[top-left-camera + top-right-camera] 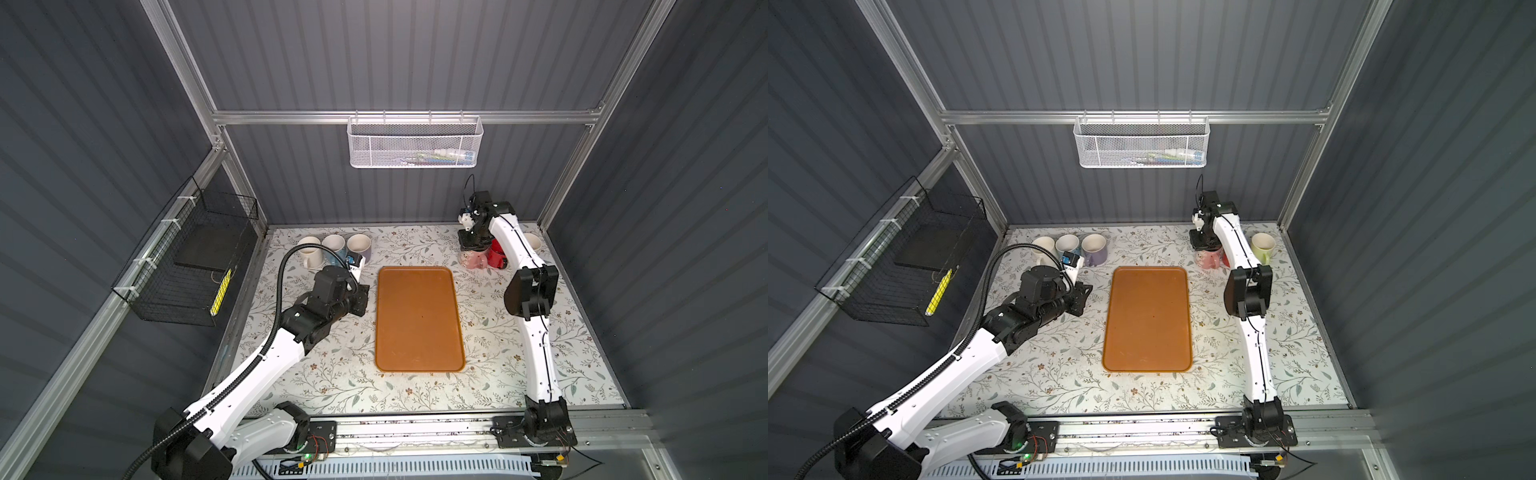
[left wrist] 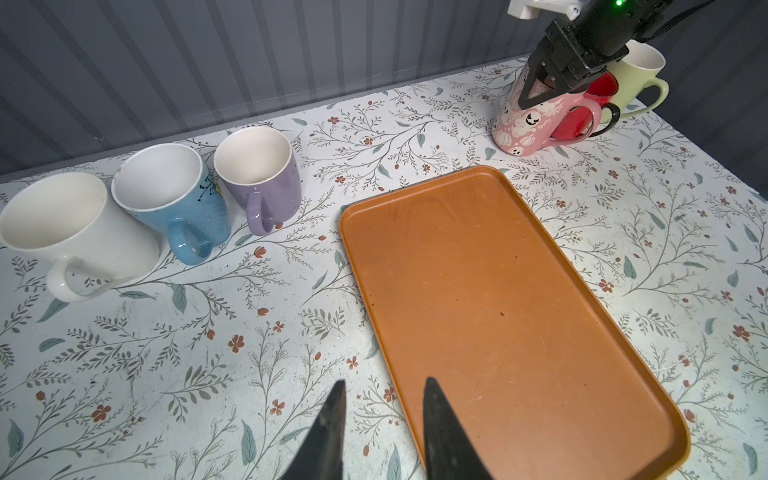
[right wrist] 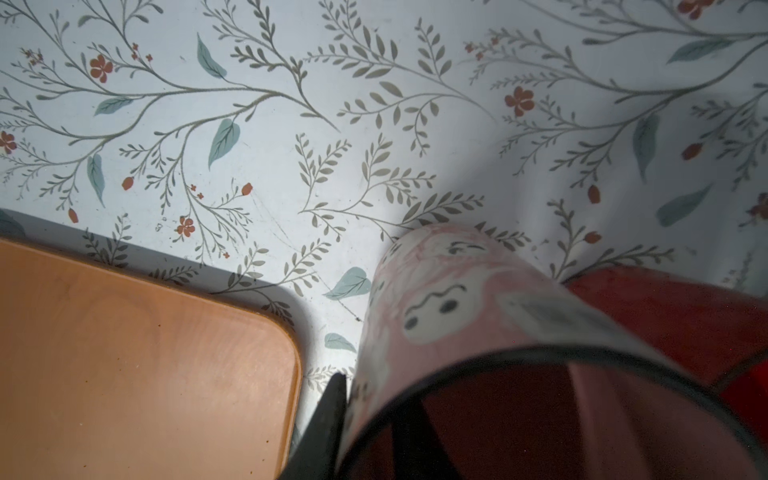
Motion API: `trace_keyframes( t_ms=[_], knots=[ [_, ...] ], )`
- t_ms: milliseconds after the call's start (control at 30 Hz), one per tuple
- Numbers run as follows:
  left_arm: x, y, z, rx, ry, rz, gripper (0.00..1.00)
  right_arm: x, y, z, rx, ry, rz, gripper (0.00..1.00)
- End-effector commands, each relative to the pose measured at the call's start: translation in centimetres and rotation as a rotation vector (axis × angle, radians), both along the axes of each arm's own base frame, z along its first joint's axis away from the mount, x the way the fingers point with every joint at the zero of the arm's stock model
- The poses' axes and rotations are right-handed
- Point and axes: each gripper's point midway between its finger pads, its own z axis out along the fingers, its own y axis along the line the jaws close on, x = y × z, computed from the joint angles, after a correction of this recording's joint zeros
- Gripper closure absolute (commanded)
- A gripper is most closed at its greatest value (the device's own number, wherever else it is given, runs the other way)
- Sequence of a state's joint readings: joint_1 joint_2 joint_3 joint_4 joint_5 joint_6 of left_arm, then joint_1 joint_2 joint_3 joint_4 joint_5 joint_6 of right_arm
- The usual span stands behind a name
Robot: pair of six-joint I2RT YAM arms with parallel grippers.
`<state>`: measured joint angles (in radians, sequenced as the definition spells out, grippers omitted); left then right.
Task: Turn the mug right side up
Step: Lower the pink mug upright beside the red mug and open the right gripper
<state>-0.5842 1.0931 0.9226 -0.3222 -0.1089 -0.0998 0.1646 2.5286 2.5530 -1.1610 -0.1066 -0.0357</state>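
Right gripper: the jaws straddle the wall of the pink ghost-print mug. One finger sits inside the opening and the other against the outer wall. Whether they clamp the wall or merely bracket it cannot be told.

The pink ghost-print mug stands open end up at the far right of the floral table, just off the far right corner of the orange tray. In the left wrist view its body leans slightly and its base meets the table.

A red mug stands directly against the pink mug's handle side. A pale green mug stands just behind it, open end up.

Left gripper: the jaws stand narrowly apart with nothing between them. The gripper hangs over the table, just beside the tray's long left edge.

At the far left of the table, three mugs form a row with open ends up: a white mug, a blue mug and a purple mug. The white and blue mugs touch. The purple mug stands just beside the blue one.
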Motion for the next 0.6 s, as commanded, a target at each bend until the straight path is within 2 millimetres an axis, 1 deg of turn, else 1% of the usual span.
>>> trace_keyframes(
  t_ms=[0, 233, 367, 567],
  knots=[
    [-0.5, 0.0, 0.2, 0.002, -0.002, -0.012, 0.69, -0.1, 0.0, -0.3, -0.016, 0.008, 0.008, 0.76],
    [-0.5, 0.0, 0.2, 0.002, -0.002, -0.013, 0.68, 0.1, -0.2, -0.3, -0.027, -0.001, -0.003, 0.76],
    [-0.5, 0.0, 0.3, 0.002, -0.004, -0.012, 0.69, 0.4, -0.5, -0.2, -0.039, -0.01, -0.019, 0.78],
    [-0.4, -0.5, 0.1, -0.013, 0.0, -0.027, 0.69, 1.1, -1.0, 0.1, -0.057, -0.04, -0.061, 0.76]
  ],
)
